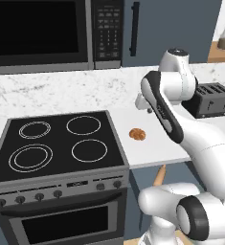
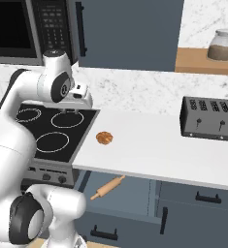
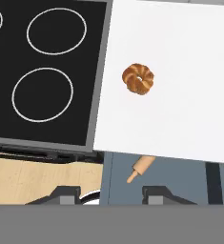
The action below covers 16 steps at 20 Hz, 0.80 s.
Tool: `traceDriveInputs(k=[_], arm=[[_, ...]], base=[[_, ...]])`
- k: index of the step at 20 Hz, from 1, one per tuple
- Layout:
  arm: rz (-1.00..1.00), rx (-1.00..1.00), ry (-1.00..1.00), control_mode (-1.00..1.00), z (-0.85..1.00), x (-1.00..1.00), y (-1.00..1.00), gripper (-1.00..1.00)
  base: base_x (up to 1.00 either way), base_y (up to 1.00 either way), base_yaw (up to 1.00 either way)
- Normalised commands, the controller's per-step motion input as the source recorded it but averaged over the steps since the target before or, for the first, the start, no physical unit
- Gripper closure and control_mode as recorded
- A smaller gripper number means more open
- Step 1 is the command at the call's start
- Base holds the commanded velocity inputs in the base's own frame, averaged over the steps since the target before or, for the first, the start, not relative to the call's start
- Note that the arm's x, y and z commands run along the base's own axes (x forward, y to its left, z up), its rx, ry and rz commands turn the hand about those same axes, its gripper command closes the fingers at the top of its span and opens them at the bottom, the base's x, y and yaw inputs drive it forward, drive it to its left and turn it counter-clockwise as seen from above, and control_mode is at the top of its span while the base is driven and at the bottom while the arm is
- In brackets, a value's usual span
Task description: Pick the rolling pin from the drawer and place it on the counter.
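Claw: the claw [image 3: 111,195] hangs high above the bench, pointing down. Its two dark tips stand apart with nothing between them, so it is open.

Claw place: in the right base view the claw [image 2: 75,104] sits over the back right corner of the stove, well apart from the rolling pin.

Rolling pin: the rolling pin [image 2: 108,187] lies slanted in the open drawer, part of it tucked under the front edge of the bench. In the hand view one handle end of the rolling pin [image 3: 139,168] pokes out below the bench edge.

Drawer: the drawer [image 2: 135,193] is pulled out under the bench, just right of the stove.

Bench: the bench [image 2: 149,150] is flat and white.

Pastry: a round brown pastry [image 2: 104,138] lies on the bench near the stove.

Toaster: a dark toaster [image 2: 206,118] stands at the back of the bench, far from the pastry.

Stove: the black stove [image 1: 56,143] has four white rings.

Jar: a glass jar [image 2: 222,44] stands on a wooden shelf above the toaster.
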Motion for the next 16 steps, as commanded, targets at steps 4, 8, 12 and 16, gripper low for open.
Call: traceDriveInputs(k=[4, 8, 12, 16], arm=[[0.0, 0.0, -0.08, -1.0, -0.04, -0.34, -0.17, -1.0], [0.0, 0.0, -0.13, -1.0, -0.07, -0.47, -0.3, -1.0], [0.0, 0.0, -0.01, -1.0, -0.03, -0.12, -0.1, -1.0], [0.0, 0.0, -0.07, -1.0, -0.01, -0.27, 0.12, -1.0]], base=[[0.0, 0.0, 0.0], [0.0, 0.0, 0.0], [0.0, 0.0, 0.0], [0.0, 0.0, 0.0]])
